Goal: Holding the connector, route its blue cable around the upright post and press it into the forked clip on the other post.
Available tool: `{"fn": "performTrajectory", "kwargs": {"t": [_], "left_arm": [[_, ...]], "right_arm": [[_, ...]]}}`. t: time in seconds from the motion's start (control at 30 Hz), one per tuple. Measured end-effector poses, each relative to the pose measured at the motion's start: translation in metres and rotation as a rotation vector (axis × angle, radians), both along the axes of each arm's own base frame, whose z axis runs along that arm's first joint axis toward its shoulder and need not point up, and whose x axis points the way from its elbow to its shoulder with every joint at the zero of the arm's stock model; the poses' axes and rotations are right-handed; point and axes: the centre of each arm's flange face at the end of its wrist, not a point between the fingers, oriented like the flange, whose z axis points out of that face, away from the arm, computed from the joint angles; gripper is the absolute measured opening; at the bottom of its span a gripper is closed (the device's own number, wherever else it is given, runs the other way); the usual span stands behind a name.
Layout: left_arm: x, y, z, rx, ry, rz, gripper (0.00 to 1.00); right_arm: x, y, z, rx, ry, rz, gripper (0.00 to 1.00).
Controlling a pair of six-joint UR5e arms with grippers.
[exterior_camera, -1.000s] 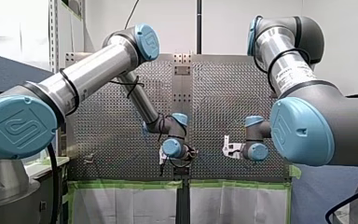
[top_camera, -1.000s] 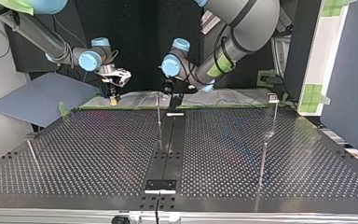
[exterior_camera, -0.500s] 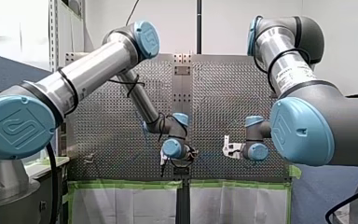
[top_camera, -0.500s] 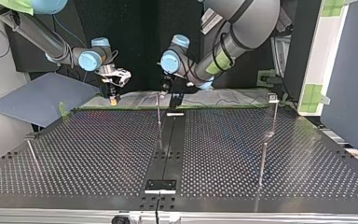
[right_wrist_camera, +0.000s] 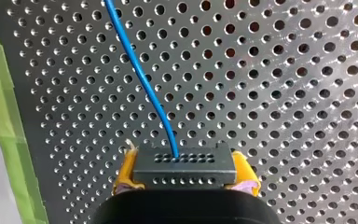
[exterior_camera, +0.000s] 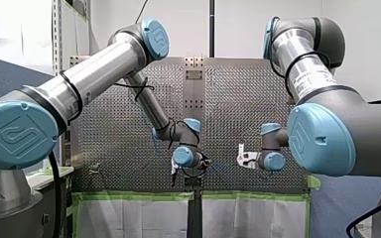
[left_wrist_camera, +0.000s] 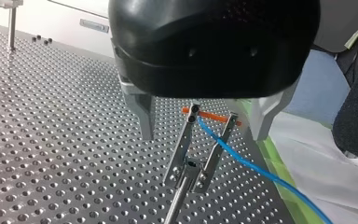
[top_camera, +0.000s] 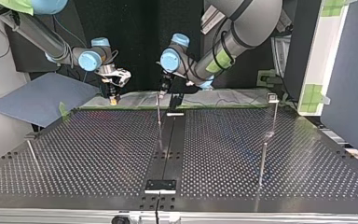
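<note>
While my right pincer (right_wrist_camera: 184,173) clenches the connector (right_wrist_camera: 185,161), well apart from the forked clip (left_wrist_camera: 182,142), the blue cable (right_wrist_camera: 144,79) crosses the clip's prongs near their tips. My left pincer (left_wrist_camera: 203,133), released, straddles the clip. Step: seating, probably. Next: press cable deeper, keeping tension.

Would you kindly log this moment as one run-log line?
right tool: shut on connector | left tool: open, straddling forked clip | blue cable: runs between clip's prongs, seating unclear
</note>
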Motion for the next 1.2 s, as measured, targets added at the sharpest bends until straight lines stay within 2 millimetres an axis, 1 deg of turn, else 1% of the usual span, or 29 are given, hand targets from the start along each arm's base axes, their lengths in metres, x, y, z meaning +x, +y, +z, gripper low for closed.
{"fn": "performTrajectory", "kwargs": {"t": [0.83,1.07,1.2], "left_arm": [[-0.001,0.0,-0.001,-0.023,0.014,0.012,1.0],[-0.014,0.013,-0.011,0.001,0.031,0.04,1.0],[-0.02,0.021,-0.003,-0.006,0.012,0.056,1.0]], "right_arm": [[-0.002,-0.001,0.0,0.001,-0.005,-0.001,0.0],[-0.002,0.0,-0.001,0.009,-0.003,-0.001,0.0],[-0.002,0.0,0.0,0.009,-0.004,-0.002,0.0]]}}
